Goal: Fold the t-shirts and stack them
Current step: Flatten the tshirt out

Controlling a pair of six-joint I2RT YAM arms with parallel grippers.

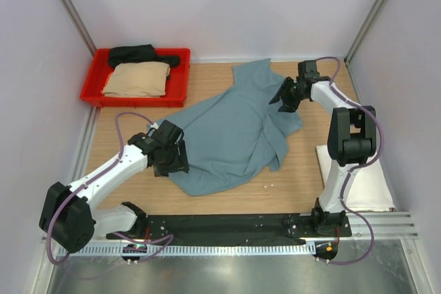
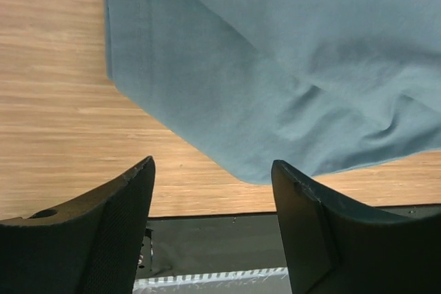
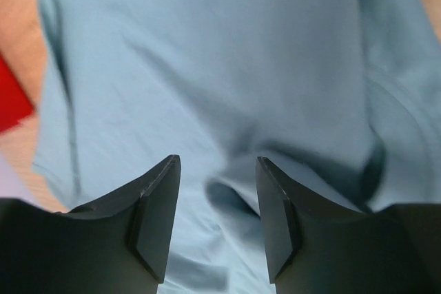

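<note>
Hovering spread and empty, the left hand point(image 2: 212, 164) is hanging over an edge of the teal t-shirt point(image 1: 231, 132), while the right hand point(image 3: 217, 162), likewise spread, is hanging above its far part, blurred in the wrist view. The shirt is lying rumpled on the counter point(image 1: 303, 170). The right arm point(image 1: 351, 135) is partly hiding the white t-shirt point(image 1: 375, 187), and the black t-shirt point(image 1: 138, 54) is lying behind the tan t-shirt point(image 1: 138, 79) in the red tray point(image 1: 93, 94).

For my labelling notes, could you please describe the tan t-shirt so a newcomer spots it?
Find the red tray in the far left corner. The tan t-shirt lies folded inside it, just nearer than the black t-shirt and far paler.
</note>
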